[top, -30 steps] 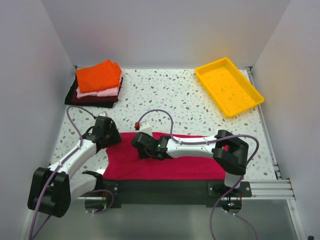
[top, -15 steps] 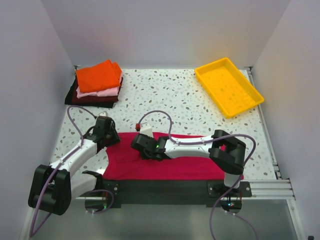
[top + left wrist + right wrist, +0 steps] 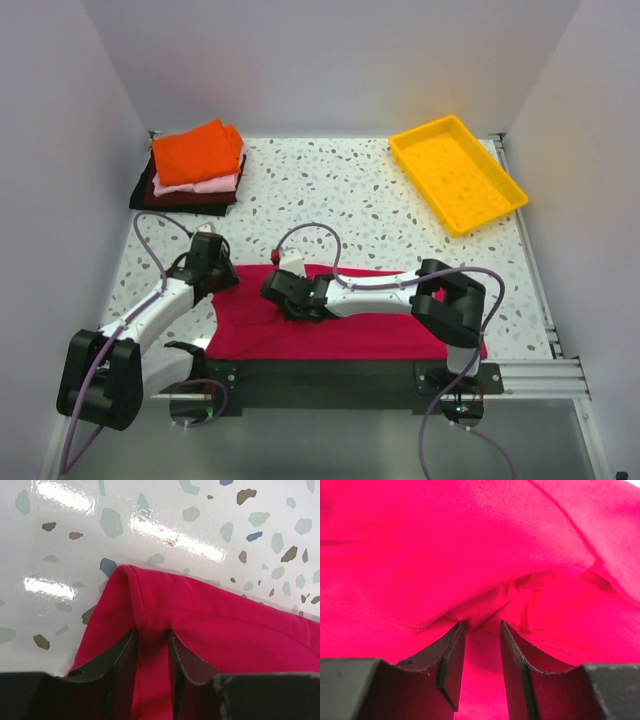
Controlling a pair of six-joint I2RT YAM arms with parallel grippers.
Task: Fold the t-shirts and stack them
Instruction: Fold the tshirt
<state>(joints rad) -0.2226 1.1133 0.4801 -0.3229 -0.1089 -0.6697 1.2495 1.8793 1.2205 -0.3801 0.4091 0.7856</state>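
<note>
1 crimson shirt (image 3: 350, 335) lies at table's (image 3: 330, 190) near edge, not yet pinched.
Folded stack (image 3: 192, 168) far left; left gripper (image 3: 152, 635) is part open at shirt's left corner; right gripper (image 3: 482, 625) is part open over a bunched fold mid-cloth; tray (image 3: 457, 172) far right.

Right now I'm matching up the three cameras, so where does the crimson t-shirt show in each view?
Top external: crimson t-shirt lies flat at bottom centre, along the near edge.
Left wrist: it fills the lower right, its corner between the left gripper's open fingers.
Right wrist: it fills the picture, with a fold at the right gripper's open fingers.
Shared landmark: speckled table, in the top and left wrist views only.
</note>
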